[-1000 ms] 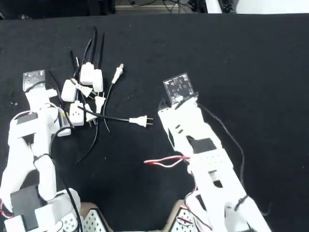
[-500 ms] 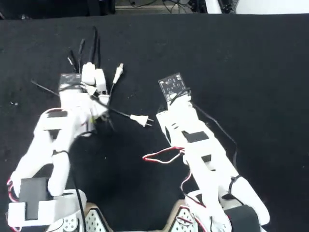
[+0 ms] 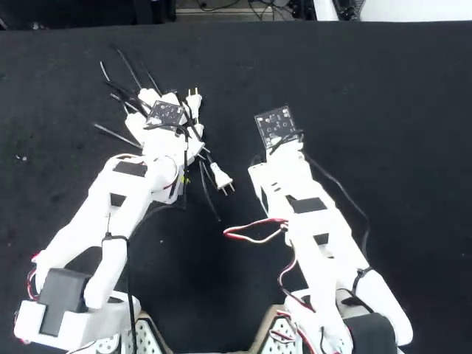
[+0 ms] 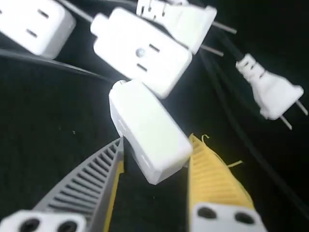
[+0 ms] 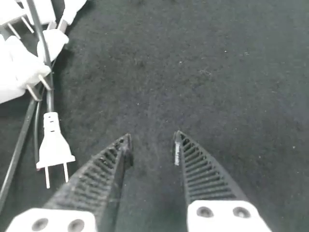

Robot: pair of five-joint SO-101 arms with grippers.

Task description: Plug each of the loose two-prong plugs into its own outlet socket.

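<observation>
My left gripper is open around a white outlet socket, whose block sits between the grey and yellow fingers. Close by lie a second socket, a third socket and a white two-prong plug on a black cord. In the high view the left arm covers this tangle of white plugs and sockets. One loose plug lies between the arms. My right gripper is open over bare mat, with that plug beside its finger.
The table is covered by a black mat, bare on the right side. Black cords fan out behind the tangle. A red and white wire loops off the right arm. Both arm bases stand at the near edge.
The left arm has swung from the left edge rightward onto the tangle, and the plugs and sockets shifted right with it. The loose plug turned from sideways to diagonal. The right arm barely moved.
</observation>
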